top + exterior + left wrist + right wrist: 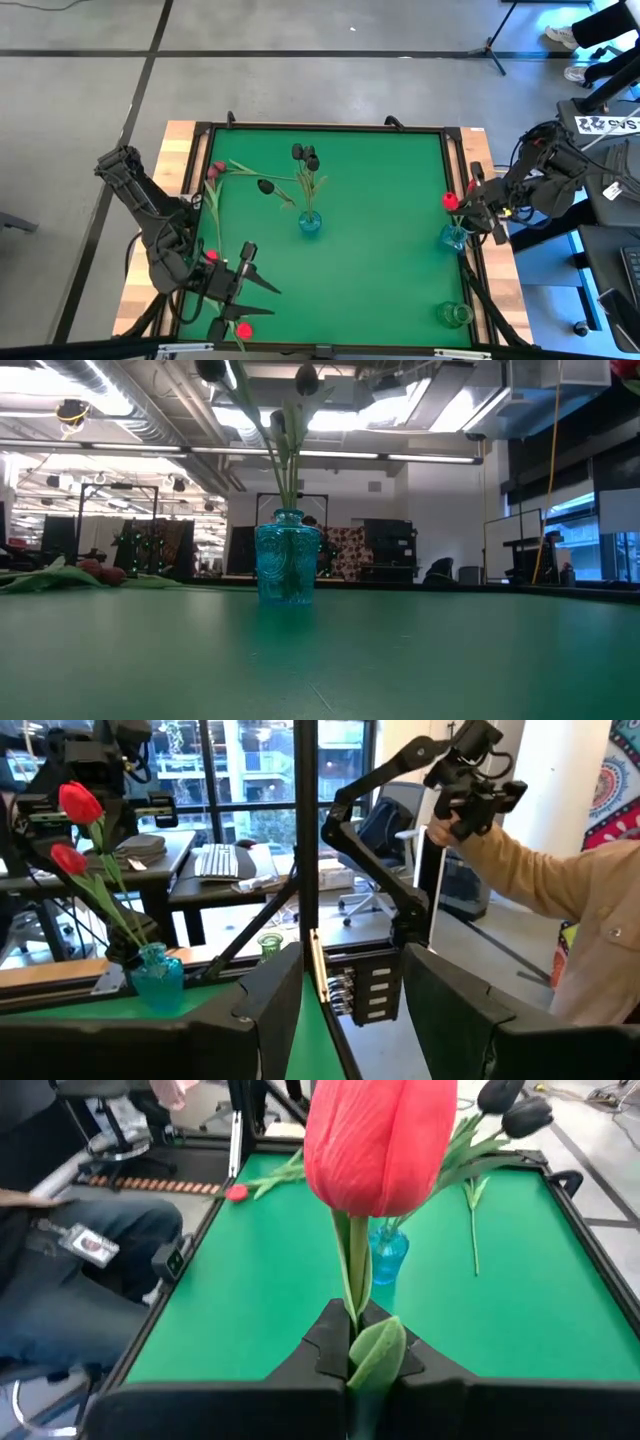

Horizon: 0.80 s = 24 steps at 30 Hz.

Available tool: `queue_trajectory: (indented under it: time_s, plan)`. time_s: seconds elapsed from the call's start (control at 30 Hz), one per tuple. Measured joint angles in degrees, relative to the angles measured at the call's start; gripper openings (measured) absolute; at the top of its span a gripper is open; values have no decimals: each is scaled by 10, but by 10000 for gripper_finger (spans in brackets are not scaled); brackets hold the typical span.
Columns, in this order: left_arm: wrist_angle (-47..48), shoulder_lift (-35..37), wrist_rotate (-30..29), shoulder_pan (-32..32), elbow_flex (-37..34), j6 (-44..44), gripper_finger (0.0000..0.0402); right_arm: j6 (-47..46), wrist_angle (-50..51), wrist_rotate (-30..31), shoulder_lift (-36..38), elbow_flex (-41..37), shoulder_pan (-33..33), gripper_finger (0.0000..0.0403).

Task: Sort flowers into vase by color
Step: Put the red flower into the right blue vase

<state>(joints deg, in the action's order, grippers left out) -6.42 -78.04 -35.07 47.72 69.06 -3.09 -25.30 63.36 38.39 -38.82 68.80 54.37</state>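
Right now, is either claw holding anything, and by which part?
The right claw is shut on a red tulip, gripping its green stem just below the head. The left claw is open, holding nothing.

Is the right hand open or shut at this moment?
Shut: in its wrist view the right hand pinches the stem of a red tulip, fingers meeting around it.

White label (610,124) by right arm, partly legible, reads approx "CVS"

Even overhead light falls on the green mat (370,230) in the high view, with only faint shadows. In the low view, ceiling strip lights (300,452) glare and the near mat blurs. Daylit windows (250,780) brighten the left wrist view; the close red tulip head (378,1142) looks soft.
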Motion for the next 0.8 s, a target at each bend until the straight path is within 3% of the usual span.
queue_trajectory:
  time_s: [0.23, 0.6, 0.8]
  plan:
    - [-10, -1, 0, 0, 0, -4, 169, -15, -1, 40, -8, -1, 0, 5]
    - [-9, -20, -3, 0, 0, -25, 169, -77, 59, -50, -20, -1, 0, 8]
    - [-10, -23, -3, -13, 0, -24, 169, -144, 94, -56, -21, -1, 0, 52]
